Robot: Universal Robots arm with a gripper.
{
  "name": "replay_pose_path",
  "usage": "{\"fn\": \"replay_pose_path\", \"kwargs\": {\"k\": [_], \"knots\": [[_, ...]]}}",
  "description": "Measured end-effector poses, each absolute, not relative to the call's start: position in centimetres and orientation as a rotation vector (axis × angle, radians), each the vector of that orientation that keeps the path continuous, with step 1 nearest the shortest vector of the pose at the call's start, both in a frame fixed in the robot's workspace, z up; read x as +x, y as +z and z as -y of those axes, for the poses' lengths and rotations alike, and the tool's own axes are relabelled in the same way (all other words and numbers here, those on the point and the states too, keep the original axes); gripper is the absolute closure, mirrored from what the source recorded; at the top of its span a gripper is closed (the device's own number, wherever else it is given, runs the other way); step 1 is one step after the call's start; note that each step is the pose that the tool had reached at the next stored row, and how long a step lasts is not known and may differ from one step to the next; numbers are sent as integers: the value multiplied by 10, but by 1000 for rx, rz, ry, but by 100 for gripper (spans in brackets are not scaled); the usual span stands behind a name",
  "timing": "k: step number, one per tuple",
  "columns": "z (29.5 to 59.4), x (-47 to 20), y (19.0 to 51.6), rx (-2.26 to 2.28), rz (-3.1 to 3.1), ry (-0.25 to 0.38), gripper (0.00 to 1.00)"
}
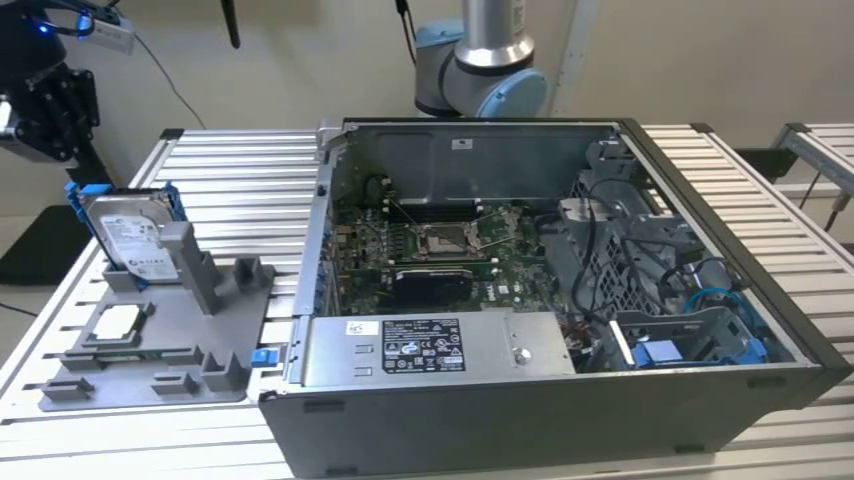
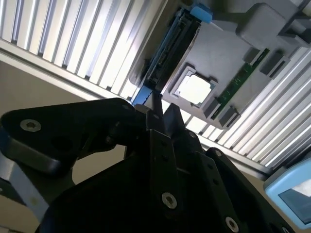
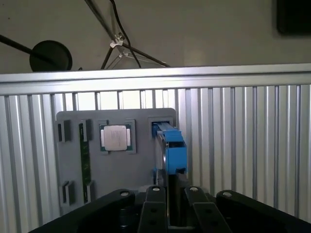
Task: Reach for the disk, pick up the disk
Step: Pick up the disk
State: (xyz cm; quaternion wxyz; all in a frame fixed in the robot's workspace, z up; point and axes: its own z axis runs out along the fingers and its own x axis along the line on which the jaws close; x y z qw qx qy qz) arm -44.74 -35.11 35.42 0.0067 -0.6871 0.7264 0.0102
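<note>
The disk stands upright on its edge in a slot at the far end of the grey holder tray, at the exterior view's left. It is silver-grey with a white label and a blue frame. My black gripper hangs above and behind the disk, apart from it. In the first wrist view the disk shows edge-on, in line with the narrow gap of my open gripper. The second wrist view has the disk's blue edge just past my gripper.
The holder tray also carries a small square silver chip and a green memory stick. An open computer case fills the middle of the slatted metal table. The arm's base stands behind the case.
</note>
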Motion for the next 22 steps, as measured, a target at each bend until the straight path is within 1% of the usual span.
{"fn": "replay_pose_path", "kwargs": {"k": [6,22], "knots": [[351,-448,353,-2149,-2273,32,100],[351,-449,326,-2149,-2272,33,100]]}}
